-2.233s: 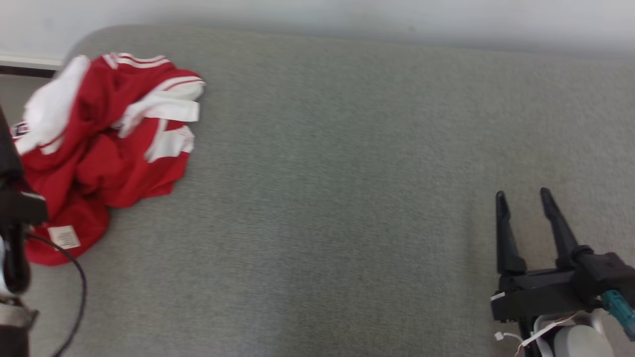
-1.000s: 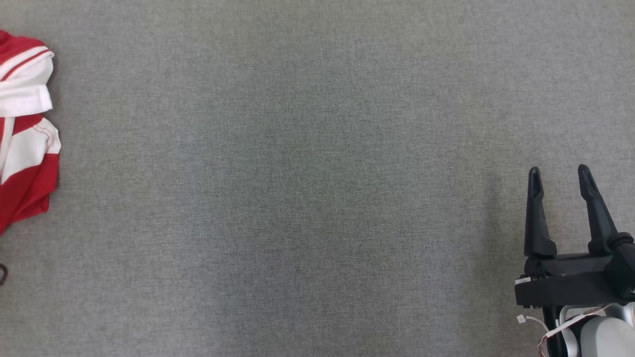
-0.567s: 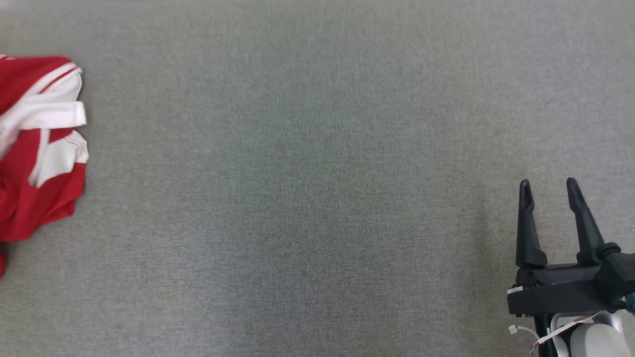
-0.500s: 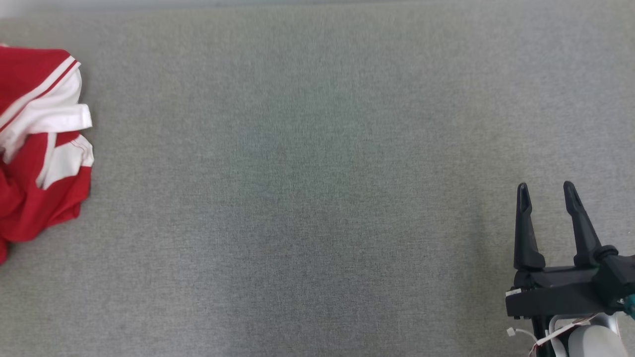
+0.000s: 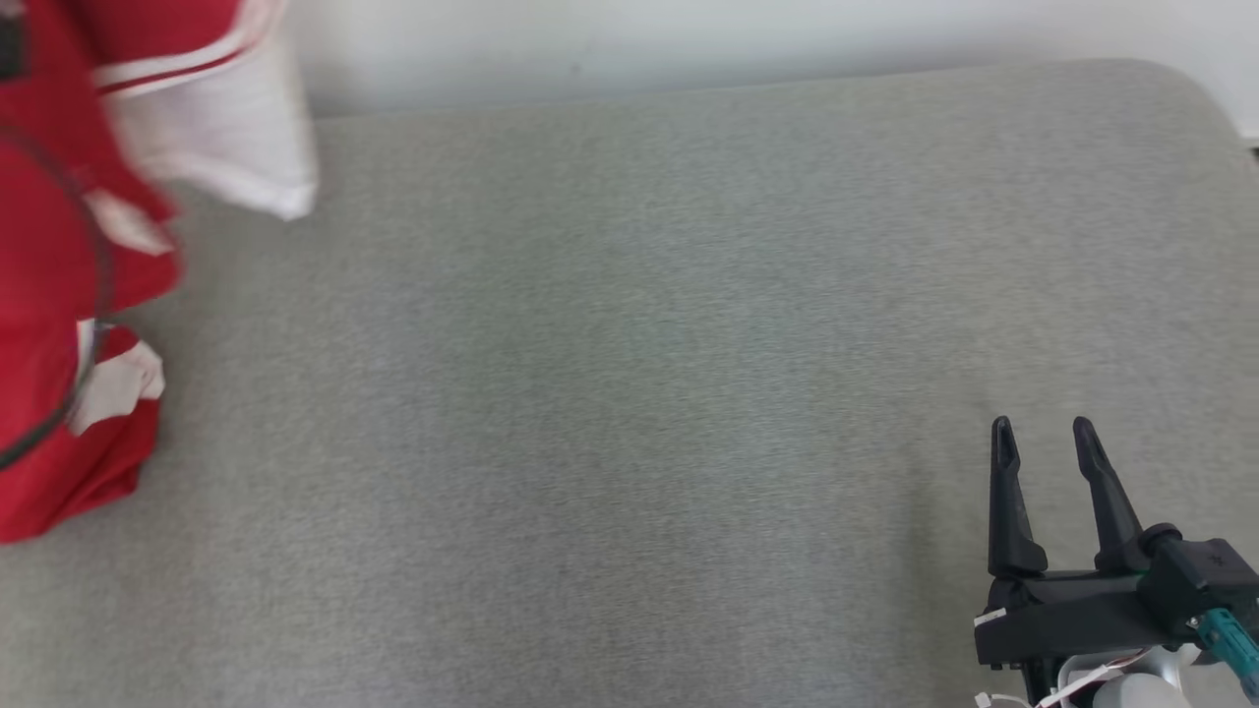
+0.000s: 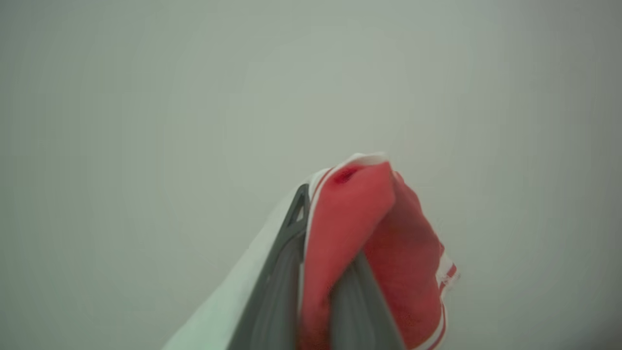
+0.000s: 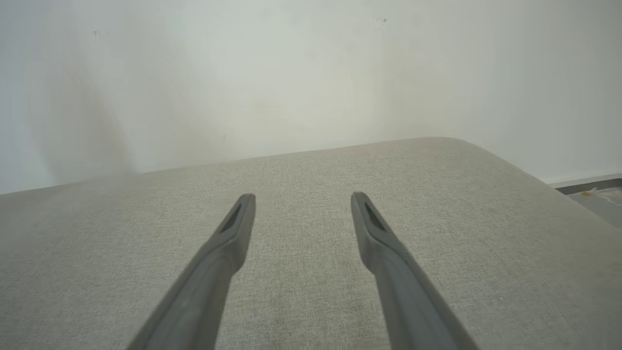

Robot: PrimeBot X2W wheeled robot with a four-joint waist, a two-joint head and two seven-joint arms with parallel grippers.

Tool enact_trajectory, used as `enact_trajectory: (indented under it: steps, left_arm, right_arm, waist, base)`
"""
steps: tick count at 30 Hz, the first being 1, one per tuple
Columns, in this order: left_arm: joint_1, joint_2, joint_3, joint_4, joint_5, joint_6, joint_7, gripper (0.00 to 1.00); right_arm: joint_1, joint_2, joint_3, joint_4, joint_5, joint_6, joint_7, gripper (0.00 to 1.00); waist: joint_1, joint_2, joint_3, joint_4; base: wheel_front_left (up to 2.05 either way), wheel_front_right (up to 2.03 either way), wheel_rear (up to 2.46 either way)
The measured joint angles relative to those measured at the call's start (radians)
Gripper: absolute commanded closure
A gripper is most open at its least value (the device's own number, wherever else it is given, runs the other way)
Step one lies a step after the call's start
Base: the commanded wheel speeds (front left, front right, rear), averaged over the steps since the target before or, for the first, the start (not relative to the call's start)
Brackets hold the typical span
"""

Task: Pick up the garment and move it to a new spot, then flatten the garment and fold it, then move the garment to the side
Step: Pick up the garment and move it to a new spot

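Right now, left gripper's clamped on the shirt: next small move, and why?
Probably carry the shirt right, toward the middle of the grey surface: the left gripper is shut on a fold, the shirt hangs bunched at far left, right gripper open.

No writing can be read anywhere; the garment [image 5: 39, 295] is too blurred to tell.

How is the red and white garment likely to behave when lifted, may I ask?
The red and white garment is probably floppy: it bunches and folds over the left end effector, which is shut on it. It likely swings freely; its white part looks blurred.
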Motion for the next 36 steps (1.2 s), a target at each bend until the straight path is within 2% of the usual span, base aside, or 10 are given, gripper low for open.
enact_trajectory:
  steps: [5,10,17,23,31,32,33,36]
  left_arm:
    - [-0.025,-0.097,-0.066,-0.123,-0.012,0.008,0.077,1.0]
    - [-0.015,-0.179,-0.112,-0.18,-0.025,0.03,0.104,1.0]
    - [0.145,-0.27,-0.173,-0.259,-0.059,0.077,0.124,1.0]
    - [0.362,-0.297,-0.219,-0.253,-0.075,0.11,0.107,1.0]
    - [0.597,-0.296,-0.284,-0.139,-0.075,0.122,0.06,1.0]
    - [0.616,-0.298,-0.293,-0.12,-0.075,0.122,0.054,0.6]
    - [0.627,-0.296,-0.305,-0.101,-0.069,0.121,0.052,0.0]
    - [0.639,-0.308,-0.329,-0.071,-0.059,0.107,0.022,0.0]
  right_arm:
    - [-0.001,0.0,0.007,0.012,0.019,0.0,-0.003,0.0]
    - [0.0,0.0,0.016,0.008,0.038,0.0,-0.005,0.0]
    - [0.021,0.0,0.024,0.006,0.064,0.0,-0.005,0.0]
    - [0.03,0.0,0.016,0.007,0.067,0.0,-0.005,0.0]
    - [0.019,0.0,0.032,0.017,0.052,0.0,-0.005,0.0]
    - [0.019,0.0,0.036,0.019,0.048,0.0,-0.005,0.0]
    - [0.018,0.0,0.042,0.022,0.044,0.0,-0.005,0.0]
    - [0.013,0.0,0.046,0.024,0.041,0.0,-0.005,0.0]
  waist:
    - [0.0,0.0,-0.02,-0.054]
    - [0.0001,0.0,-0.032,-0.104]
    - [0.0001,0.0,-0.04,-0.193]
    - [0.0001,0.0,-0.037,-0.236]
    - [0.0002,0.0,-0.028,-0.214]
    - [0.0002,0.0,-0.028,-0.209]
    - [0.0001,0.0,-0.029,-0.203]
    - [0.0002,0.0,-0.032,-0.187]
  base:
    - [0.0,0.0,0.0]
    - [0.0,0.0,0.0]
    - [0.0,0.0,0.0]
    - [0.0,0.0,0.0]
    - [0.0,0.0,0.0]
    - [0.0,0.0,0.0]
    - [0.0,0.0,0.0]
    - [0.0,0.0,0.0]
